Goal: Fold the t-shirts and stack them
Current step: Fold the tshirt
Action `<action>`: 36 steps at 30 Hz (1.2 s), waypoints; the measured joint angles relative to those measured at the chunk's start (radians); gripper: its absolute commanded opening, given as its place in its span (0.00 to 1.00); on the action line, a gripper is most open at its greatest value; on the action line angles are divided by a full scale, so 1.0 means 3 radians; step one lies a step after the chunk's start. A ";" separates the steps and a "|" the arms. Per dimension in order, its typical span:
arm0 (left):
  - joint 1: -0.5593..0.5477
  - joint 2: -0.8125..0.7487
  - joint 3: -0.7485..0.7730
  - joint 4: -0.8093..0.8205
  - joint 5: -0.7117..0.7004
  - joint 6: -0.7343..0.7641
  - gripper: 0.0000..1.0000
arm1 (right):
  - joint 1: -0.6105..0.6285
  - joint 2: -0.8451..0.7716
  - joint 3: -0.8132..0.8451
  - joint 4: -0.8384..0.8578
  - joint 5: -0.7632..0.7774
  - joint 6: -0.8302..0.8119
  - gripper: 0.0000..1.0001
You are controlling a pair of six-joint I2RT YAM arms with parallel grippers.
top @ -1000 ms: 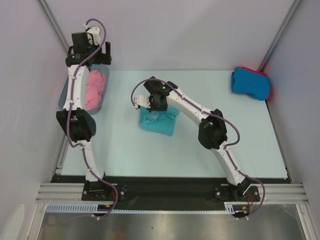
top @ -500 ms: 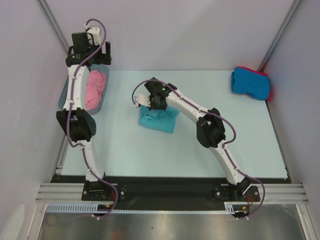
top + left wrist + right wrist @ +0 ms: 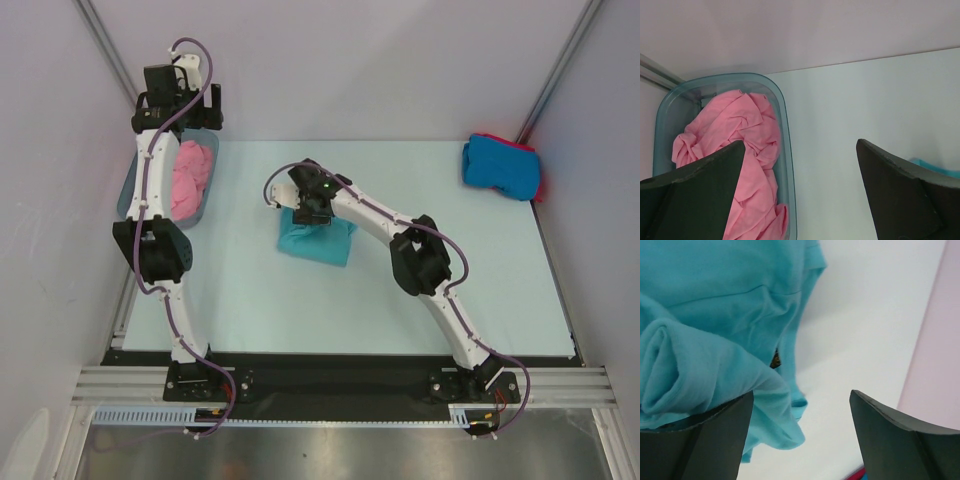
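Observation:
A teal t-shirt (image 3: 318, 242) lies bunched in the middle of the table. My right gripper (image 3: 305, 207) hangs over its far edge with jaws open. In the right wrist view the right gripper (image 3: 801, 393) has a rolled fold of the teal t-shirt (image 3: 725, 305) lying against one finger, with bare table between the jaws. A pink t-shirt (image 3: 190, 172) sits crumpled in the tub (image 3: 127, 197). My left gripper (image 3: 185, 105) is raised over the tub's far end; the left wrist view shows the left gripper (image 3: 800, 145) open and empty above the pink t-shirt (image 3: 735, 135). A folded bright blue t-shirt (image 3: 500, 165) rests on a red one (image 3: 540, 188).
The grey-blue tub (image 3: 785, 115) stands at the table's left edge beside the left arm. The blue and red pile occupies the back right corner near a metal post (image 3: 560, 65). Walls close in the table on three sides.
My right gripper has opened and let go of the teal t-shirt, shifting slightly lower. The shirt has settled flatter on the table. The left arm has not moved.

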 measured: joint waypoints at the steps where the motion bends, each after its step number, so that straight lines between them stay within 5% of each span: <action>1: -0.0001 0.0003 0.0000 0.0000 0.0000 0.0001 1.00 | 0.0001 0.0000 0.0000 0.0055 0.0034 0.0000 0.84; 7: -0.0020 0.0039 0.0000 -0.0001 0.0000 0.0000 1.00 | 0.0011 -0.0003 0.0000 0.0320 0.0230 0.0003 0.80; 9: -0.0027 0.0055 0.0000 -0.0001 -0.0001 0.0000 1.00 | 0.0011 -0.0015 0.0000 0.0365 0.0262 0.0009 0.71; 10: -0.0031 0.0061 0.0000 -0.0001 0.0000 0.0001 1.00 | 0.0011 -0.0028 0.0000 0.0369 0.0266 0.0020 0.62; 11: -0.0034 0.0067 0.0000 -0.0001 -0.0001 0.0001 1.00 | 0.0011 -0.0047 0.0001 0.0360 0.0258 0.0039 0.29; 13: -0.0042 0.0071 0.0000 -0.0003 -0.0001 0.0001 1.00 | 0.0008 -0.0103 0.0008 0.0273 0.0168 0.0108 0.00; 25: -0.0053 0.0071 -0.0013 0.0000 -0.0029 0.0031 1.00 | -0.0098 -0.0380 -0.0010 -0.0610 -0.1063 0.0662 0.00; 36: -0.0057 0.0071 -0.0100 -0.0001 -0.0076 0.0058 1.00 | -0.0141 0.0038 0.0010 -0.0392 -0.1136 0.0746 0.00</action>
